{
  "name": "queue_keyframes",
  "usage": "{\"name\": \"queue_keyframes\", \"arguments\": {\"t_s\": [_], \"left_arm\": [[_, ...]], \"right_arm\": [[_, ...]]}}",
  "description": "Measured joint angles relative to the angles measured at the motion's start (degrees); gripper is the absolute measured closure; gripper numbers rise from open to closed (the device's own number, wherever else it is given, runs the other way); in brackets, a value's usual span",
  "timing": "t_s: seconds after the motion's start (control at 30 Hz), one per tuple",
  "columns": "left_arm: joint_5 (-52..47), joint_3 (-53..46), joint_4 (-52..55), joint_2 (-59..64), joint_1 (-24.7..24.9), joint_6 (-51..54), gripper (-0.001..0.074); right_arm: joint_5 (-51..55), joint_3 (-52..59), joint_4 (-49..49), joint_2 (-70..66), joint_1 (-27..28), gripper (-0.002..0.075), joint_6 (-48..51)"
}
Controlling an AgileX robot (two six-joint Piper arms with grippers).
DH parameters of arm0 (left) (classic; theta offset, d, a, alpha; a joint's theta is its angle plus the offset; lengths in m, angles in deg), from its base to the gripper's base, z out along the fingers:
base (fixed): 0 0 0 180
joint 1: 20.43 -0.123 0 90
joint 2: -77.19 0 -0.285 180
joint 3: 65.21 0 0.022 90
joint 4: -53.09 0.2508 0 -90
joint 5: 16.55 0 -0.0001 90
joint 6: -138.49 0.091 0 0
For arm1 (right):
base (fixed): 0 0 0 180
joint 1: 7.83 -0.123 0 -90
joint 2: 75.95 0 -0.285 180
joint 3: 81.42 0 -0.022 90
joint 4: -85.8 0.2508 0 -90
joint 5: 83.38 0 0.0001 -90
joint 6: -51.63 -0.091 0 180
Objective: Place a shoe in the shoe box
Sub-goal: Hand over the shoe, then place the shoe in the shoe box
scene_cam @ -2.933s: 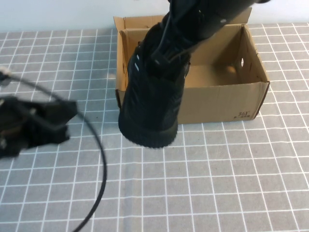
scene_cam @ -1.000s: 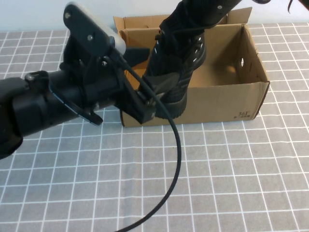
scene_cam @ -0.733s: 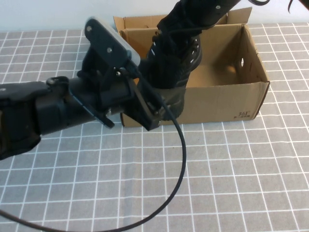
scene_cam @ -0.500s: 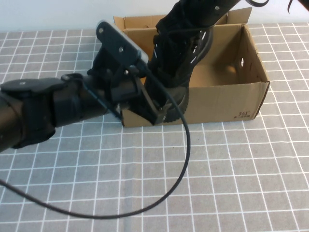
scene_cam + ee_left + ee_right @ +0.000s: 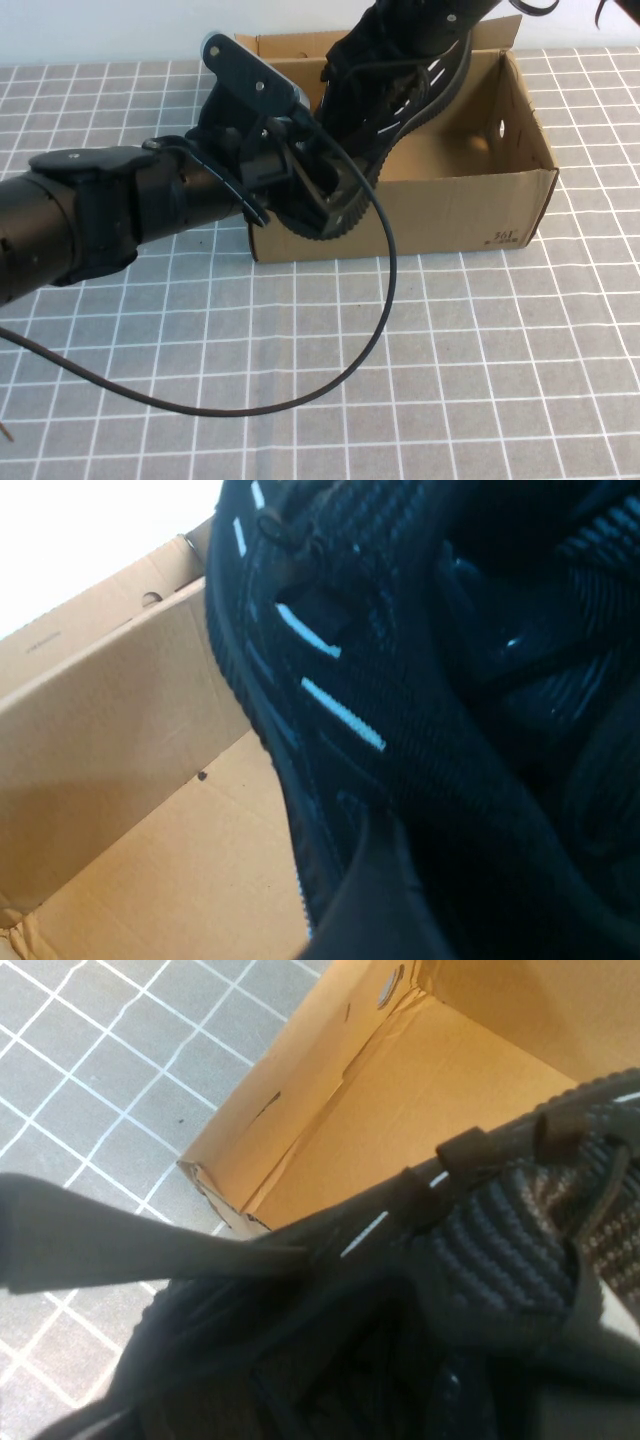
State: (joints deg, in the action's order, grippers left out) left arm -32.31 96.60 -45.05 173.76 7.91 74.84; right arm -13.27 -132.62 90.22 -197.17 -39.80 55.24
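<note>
A: The left gripper has been brought in from the left over the last moments and is now pressed against the lower end of the shoe, at the near left corner of the shoe box. Its jaws are seen spread wide about the sole, not clamped.

B: And the shoe itself?

A: It has been tipped from near upright to a slant; its lower end hangs over the near wall, its upper part lies above the box interior. It is held from above by the right gripper, closed on the collar at the far side.

B: So the shoe is judged to be on its way to lying flat inside, though not yet released.
</note>
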Motion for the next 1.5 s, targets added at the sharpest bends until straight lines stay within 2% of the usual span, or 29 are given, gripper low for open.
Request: {"name": "queue_keyframes", "arguments": {"t_s": [0.17,0.37,0.6,0.7,0.83,0.93,1.13,1.23,1.4,1.5], "left_arm": [[1.14,0.00,0.00,0.00,0.10,0.00,0.0332],[2.66,0.00,-0.09,0.00,0.10,0.00,0.0379],[3.09,0.00,-0.09,0.00,0.22,1.12,0.0619],[3.09,0.00,-0.09,0.00,0.22,1.39,0.0682],[3.09,0.00,-0.09,0.00,0.22,1.47,0.0700],[3.46,0.00,-0.09,0.00,0.22,2.12,0.0704],[6.56,0.00,-0.09,0.85,0.11,4.62,0.0714],[7.04,0.00,-0.09,0.93,0.11,6.54,0.0715],[7.16,0.32,-0.09,0.93,0.11,8.65,0.0715],[7.19,2.33,-0.09,1.08,0.11,8.98,0.0715]], "right_arm": [[0.00,0.00,-0.24,0.00,0.00,0.0726,0.14],[0.00,0.00,-0.32,0.00,0.00,0.0726,0.14],[0.96,0.00,-0.32,0.00,0.00,0.0726,0.14],[1.06,0.00,-0.32,0.00,0.00,0.0726,0.47],[1.06,0.00,-0.22,0.00,0.00,0.0722,1.05],[1.22,0.00,0.04,0.00,0.00,0.0691,1.20],[1.81,-0.43,0.93,0.20,0.00,0.0508,1.23],[1.94,-0.43,0.66,0.43,0.00,0.0463,1.23],[2.08,-0.43,-1.25,2.86,0.00,0.0456,1.23],[2.08,-0.43,-2.63,5.13,0.00,0.0498,1.23]]}}
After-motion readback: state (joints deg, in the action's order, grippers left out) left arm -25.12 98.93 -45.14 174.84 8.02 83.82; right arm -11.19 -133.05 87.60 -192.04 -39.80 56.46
